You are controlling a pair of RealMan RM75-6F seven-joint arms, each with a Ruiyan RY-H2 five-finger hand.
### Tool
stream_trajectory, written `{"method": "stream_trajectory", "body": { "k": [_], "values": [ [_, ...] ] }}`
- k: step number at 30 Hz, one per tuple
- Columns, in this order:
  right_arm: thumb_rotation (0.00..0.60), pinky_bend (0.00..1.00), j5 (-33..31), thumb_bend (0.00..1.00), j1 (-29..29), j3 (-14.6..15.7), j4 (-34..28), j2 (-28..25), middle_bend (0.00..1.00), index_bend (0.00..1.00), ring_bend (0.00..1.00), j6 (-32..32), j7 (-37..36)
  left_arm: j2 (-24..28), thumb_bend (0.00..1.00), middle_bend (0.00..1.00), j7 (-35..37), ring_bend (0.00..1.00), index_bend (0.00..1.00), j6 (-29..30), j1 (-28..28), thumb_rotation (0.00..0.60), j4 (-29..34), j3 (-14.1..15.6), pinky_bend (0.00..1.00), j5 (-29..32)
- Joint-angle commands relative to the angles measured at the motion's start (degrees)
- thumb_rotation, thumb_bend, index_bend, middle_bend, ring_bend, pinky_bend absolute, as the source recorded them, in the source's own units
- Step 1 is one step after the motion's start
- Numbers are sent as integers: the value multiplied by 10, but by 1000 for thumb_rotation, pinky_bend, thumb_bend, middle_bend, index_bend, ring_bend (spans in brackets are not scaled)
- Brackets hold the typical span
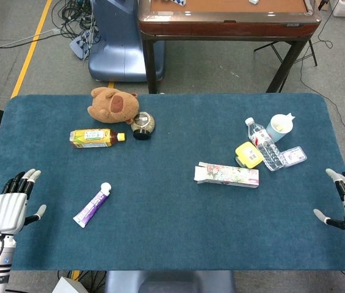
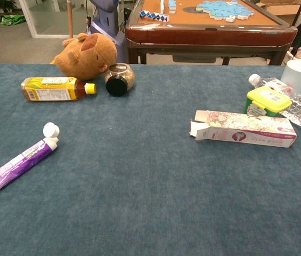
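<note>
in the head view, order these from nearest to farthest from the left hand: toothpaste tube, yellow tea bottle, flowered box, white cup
From the left hand, at the table's near left edge:
1. Toothpaste tube, just to its right, near left of the table.
2. Yellow tea bottle, lying farther back on the left.
3. Flowered box, right of centre.
4. White cup, far right, towards the back.

Looks like a robot lab / test room, not a home. Grey floor w/ yellow tape line [image 1: 33, 47] and loose cables [image 1: 77, 13] past the table's far-left corner; a blue plastic chair [image 1: 116, 46] and a wood-rimmed game table [image 1: 227, 21] beyond the blue-felt table's [image 1: 172, 238] far edge.
</note>
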State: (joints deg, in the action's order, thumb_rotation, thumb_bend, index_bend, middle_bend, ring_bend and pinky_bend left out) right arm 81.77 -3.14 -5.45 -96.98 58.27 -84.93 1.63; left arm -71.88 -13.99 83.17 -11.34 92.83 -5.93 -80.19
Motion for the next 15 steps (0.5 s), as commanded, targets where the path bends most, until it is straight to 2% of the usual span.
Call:
{"method": "stream_trajectory", "body": {
  "k": [1, 15],
  "values": [
    [600, 191, -1, 0, 1, -3, -1, -3, 220, 126, 131, -3, 1, 0, 228, 116, 0, 89, 114, 1, 0, 600, 0, 0, 126, -1],
    [600, 191, 1, 0, -2, -32, -34, -41, 220, 126, 131, -37, 14, -7, 228, 116, 6, 89, 114, -23, -17, 600, -3, 3, 126, -15]
  ]
}}
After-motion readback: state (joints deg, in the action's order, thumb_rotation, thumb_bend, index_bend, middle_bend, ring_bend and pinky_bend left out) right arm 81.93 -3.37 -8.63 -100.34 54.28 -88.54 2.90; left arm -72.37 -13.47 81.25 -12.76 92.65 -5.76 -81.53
